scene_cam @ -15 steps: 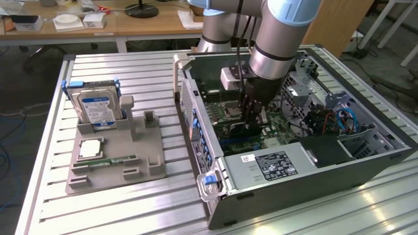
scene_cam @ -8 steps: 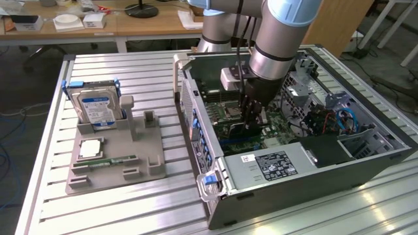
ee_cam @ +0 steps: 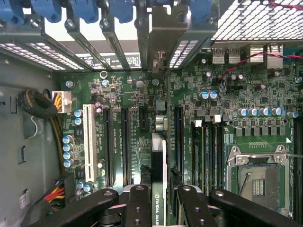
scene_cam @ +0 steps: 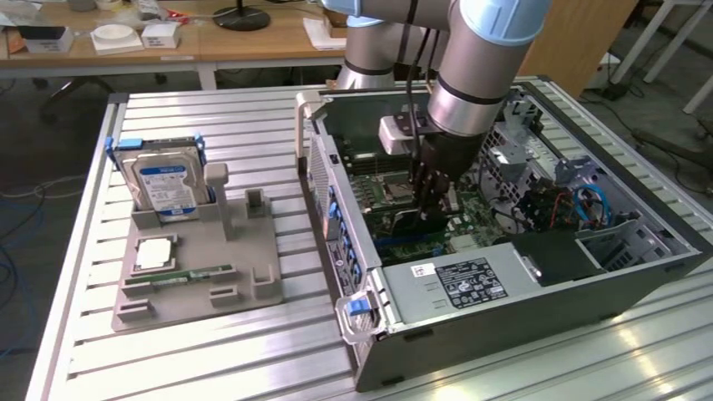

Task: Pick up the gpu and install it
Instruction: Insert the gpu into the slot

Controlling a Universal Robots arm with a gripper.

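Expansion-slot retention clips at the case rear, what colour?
The clips are blue; the wrist view shows them best.

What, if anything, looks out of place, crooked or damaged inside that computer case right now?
Nothing stands out. The gpu stands edge-on in the gripper, clamped from both sides and running straight in line with the motherboard slots, not tilted. The cables lie bundled at the side, and nothing looks spilled or broken.

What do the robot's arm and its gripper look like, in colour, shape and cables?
The arm is a thick silvery-grey tube with light blue joint caps and a black band. A black cable runs down beside it, and a pale box sits at the wrist. The gripper is black, with jointed link fingers bearing round pins.
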